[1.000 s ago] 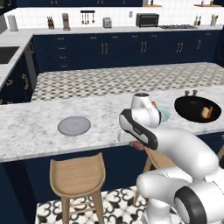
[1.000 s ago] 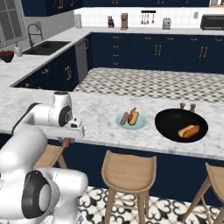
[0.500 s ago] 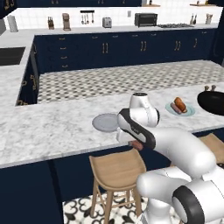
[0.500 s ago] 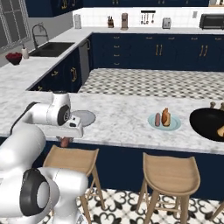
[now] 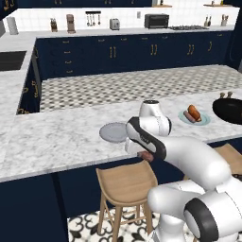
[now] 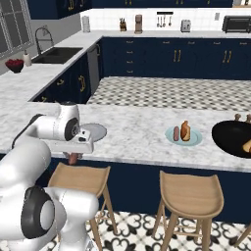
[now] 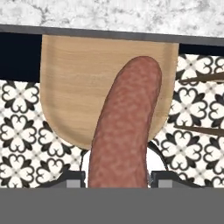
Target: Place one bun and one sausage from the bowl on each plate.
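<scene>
Gripper (image 7: 117,178) closed partway on a sausage (image 7: 124,127), clamped at one end, the rest sticking out past the fingertips. It hangs off the counter's near edge, above a wooden stool (image 7: 70,87); the base views show the sausage (image 5: 146,156) just below the counter lip.

Grey plate (image 5: 113,132) is bare, on the counter just beyond the hand. Teal plate (image 6: 183,137) already carries one bun (image 6: 185,130) and one sausage. Bowl (image 6: 230,139) holds another bun.

Handling, judged: light, smooth, round, probably firm — likely to roll once let go. An end grip lets it swing; mid-length would be steadier. Lay it flat, low, at plate centre.
</scene>
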